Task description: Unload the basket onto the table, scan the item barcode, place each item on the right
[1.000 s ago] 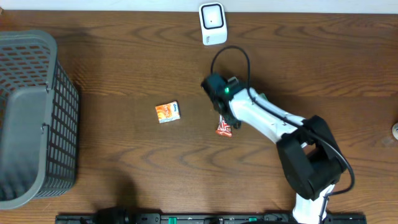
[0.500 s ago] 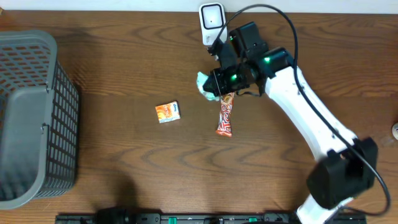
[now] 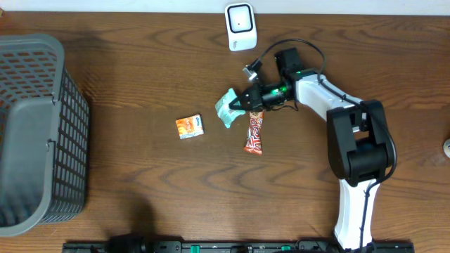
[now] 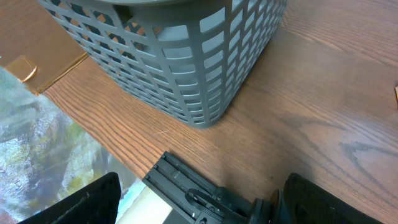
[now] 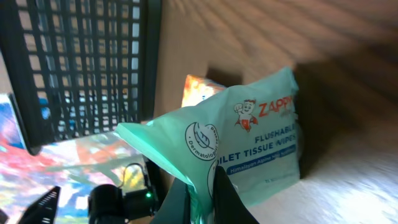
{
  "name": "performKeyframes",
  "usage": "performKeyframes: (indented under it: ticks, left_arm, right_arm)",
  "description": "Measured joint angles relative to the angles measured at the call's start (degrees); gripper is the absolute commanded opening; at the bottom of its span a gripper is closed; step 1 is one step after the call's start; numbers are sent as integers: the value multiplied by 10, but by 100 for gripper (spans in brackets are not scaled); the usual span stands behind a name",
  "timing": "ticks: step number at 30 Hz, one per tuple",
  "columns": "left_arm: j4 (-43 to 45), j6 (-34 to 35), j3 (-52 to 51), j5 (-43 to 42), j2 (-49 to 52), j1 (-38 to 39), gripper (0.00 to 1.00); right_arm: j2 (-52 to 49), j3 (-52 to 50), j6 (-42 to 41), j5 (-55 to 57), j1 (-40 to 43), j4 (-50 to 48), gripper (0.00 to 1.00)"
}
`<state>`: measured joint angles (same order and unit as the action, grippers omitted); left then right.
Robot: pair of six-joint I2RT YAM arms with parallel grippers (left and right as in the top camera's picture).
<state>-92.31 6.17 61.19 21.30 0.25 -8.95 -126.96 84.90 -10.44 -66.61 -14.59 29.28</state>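
The item, a mint-green packet of flushable tissue wipes, hangs above the table, pinched at one edge by my right gripper, which is shut on it. Its printed front faces the right wrist camera; no barcode shows. The white scanner stands at the table's far edge, up and right of the packet. My left gripper is open with nothing between its fingers, well above the table's near left edge beside the basket.
A grey mesh basket fills the left end of the table. A small orange box lies left of the packet. A red-orange snack bar lies just below the right gripper.
The right gripper rose from beside the snack bar with the packet up towards the scanner, then came back down and left. The left gripper has not moved.
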Motion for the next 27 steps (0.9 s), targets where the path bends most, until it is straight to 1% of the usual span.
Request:
performKeyframes:
  ticks: [1, 2, 3, 6, 7, 9, 13, 14, 15, 16, 17, 18, 22, 27]
  left_arm:
    - [0, 0, 0, 0, 0, 0, 84]
    - [0, 0, 0, 0, 0, 0, 84]
    - [0, 0, 0, 0, 0, 0, 84]
    - [0, 0, 0, 0, 0, 0, 84]
    - [0, 0, 0, 0, 0, 0, 84]
    - [0, 0, 0, 0, 0, 0, 84]
    - [0, 0, 0, 0, 0, 0, 84]
    - [0, 0, 0, 0, 0, 0, 84]
    - [0, 0, 0, 0, 0, 0, 84]
    - [0, 0, 0, 0, 0, 0, 84]
    - [0, 0, 0, 0, 0, 0, 84]
    - [0, 0, 0, 0, 0, 0, 84]
    - [0, 0, 0, 0, 0, 0, 84]
    - [0, 0, 0, 0, 0, 0, 84]
  right_arm:
    - [-2, 0, 0, 0, 6, 0, 15]
    - [-3, 0, -1, 3, 16, 2, 18]
    - [-3, 0, -3, 12, 26, 2, 24]
    - [-3, 0, -11, 65, 63, 3, 32]
    - [-3, 0, -14, 82, 73, 3, 36]
    - [-3, 0, -18, 116, 93, 3, 41]
    - [-3, 0, -23, 196, 127, 14, 41]
    - [-3, 0, -23, 212, 131, 23, 40]
    - [-3, 0, -23, 219, 134, 34, 30]
    - [-3, 4, -23, 226, 136, 47, 16]
    - [-3, 9, -22, 233, 137, 61, 7]
    - [-3, 13, -24, 241, 137, 76, 1]
    - [-3, 41, -12, 247, 136, 141, 1]
    - [35, 59, -5, 247, 115, 162, 1]
